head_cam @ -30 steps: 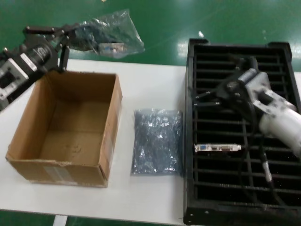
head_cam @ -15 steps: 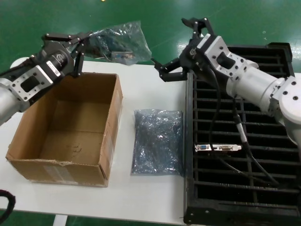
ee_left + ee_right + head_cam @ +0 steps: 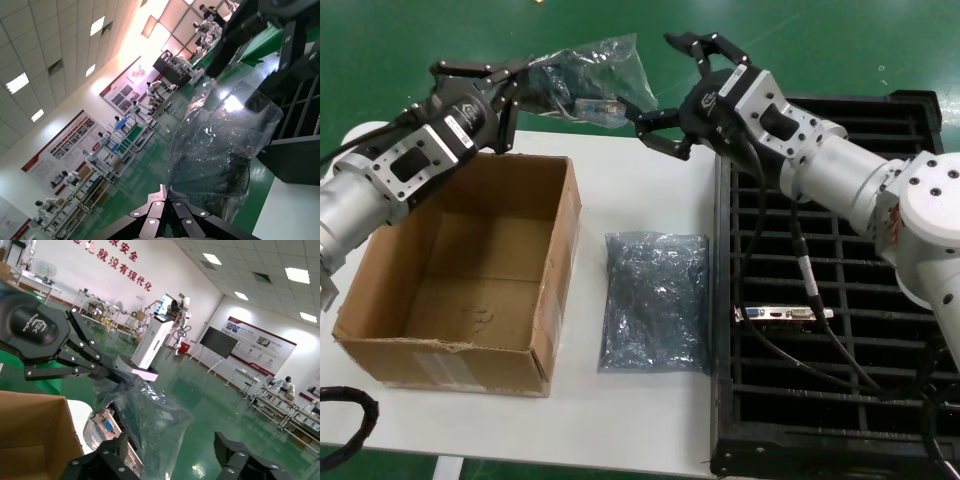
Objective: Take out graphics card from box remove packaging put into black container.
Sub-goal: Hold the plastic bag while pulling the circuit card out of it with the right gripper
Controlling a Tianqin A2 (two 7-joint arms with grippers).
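Observation:
My left gripper (image 3: pixel 527 72) is shut on one edge of the packaging (image 3: pixel 588 75), a crinkly translucent bag hanging in the air beyond the far side of the box (image 3: pixel 460 270). A graphics card (image 3: pixel 592 106) sits inside the bag; its silver bracket and blue port (image 3: pixel 107 427) show through. My right gripper (image 3: pixel 657 88) is open, its fingers to either side of the bag's free end. In the left wrist view the jaws are pressed together on the bag (image 3: pixel 220 150). A second, bare graphics card (image 3: pixel 785 314) lies in the black container (image 3: pixel 725 300).
An empty flat anti-static bag (image 3: pixel 655 300) lies on the white table (image 3: pixel 640 190) between the cardboard box and the container. The box looks empty inside. Cables hang from my right arm over the container's slots. Green floor lies beyond the table.
My right arm swung left, out of the container, to the hanging bag, its jaws now open around the bag's end. My left gripper carried the bag a little to the right.

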